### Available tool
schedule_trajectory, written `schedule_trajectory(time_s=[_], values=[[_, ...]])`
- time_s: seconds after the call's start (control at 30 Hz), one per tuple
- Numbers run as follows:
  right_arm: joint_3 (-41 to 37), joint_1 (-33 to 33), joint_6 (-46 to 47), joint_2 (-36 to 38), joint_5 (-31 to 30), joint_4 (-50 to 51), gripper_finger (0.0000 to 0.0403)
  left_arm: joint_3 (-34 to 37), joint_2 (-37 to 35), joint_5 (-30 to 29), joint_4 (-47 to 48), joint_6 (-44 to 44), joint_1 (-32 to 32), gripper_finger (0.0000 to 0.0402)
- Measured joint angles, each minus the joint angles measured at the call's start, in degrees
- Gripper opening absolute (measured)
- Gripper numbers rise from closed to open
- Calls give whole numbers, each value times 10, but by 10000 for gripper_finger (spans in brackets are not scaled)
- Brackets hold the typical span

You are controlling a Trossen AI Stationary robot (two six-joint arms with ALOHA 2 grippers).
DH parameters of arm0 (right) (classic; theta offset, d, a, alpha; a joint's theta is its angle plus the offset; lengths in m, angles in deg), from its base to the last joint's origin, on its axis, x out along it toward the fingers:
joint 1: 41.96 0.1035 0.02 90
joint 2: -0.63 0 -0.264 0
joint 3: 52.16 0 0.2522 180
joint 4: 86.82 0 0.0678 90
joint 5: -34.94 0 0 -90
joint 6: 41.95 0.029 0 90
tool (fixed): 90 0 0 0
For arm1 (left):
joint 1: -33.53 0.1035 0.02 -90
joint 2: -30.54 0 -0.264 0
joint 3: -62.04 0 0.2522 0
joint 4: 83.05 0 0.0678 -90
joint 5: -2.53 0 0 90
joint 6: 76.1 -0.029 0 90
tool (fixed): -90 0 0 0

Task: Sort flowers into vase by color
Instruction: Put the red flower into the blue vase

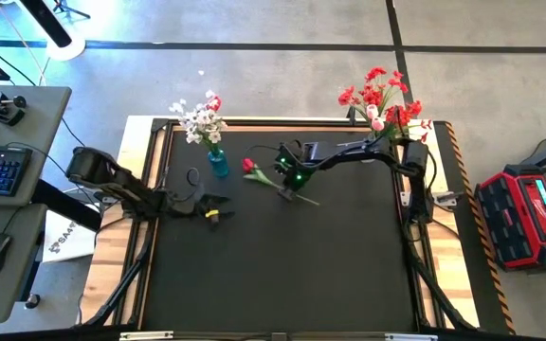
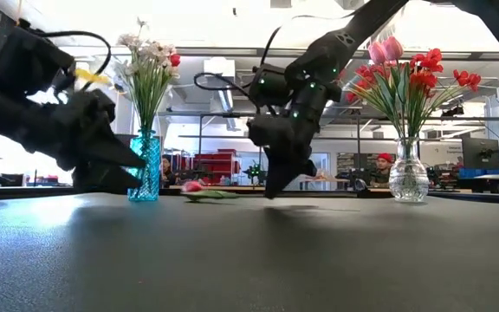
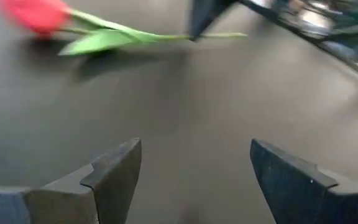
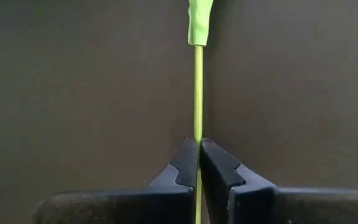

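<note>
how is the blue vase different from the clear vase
The blue vase is slim, translucent teal, and holds mostly white blossoms; the clear vase is rounder, see-through glass, and holds red sprays with pink tulips. Seen from above, blue stands back left, clear back right. Both stand upright on the table's far edge.

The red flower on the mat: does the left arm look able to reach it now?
Probably yes. The left gripper is open, facing the red flower across bare mat. However, the right gripper is already shut on its stem, so both would crowd there.
</note>
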Motion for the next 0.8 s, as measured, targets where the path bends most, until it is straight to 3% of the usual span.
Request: schedule_trajectory(time_s=[0.13,0.27,0.5,0.8], values=[[0,13,29,18,77,-16,0,-17,-24,114,-5,0,-4,287],[1,32,59,58,61,-28,0,-37,-51,163,-5,0,-13,287],[1,50,121,155,-19,-33,0,-58,-100,89,-2,8,-31,287],[2,129,255,278,-149,-38,0,-165,-101,44,1,-102,-32,287]])
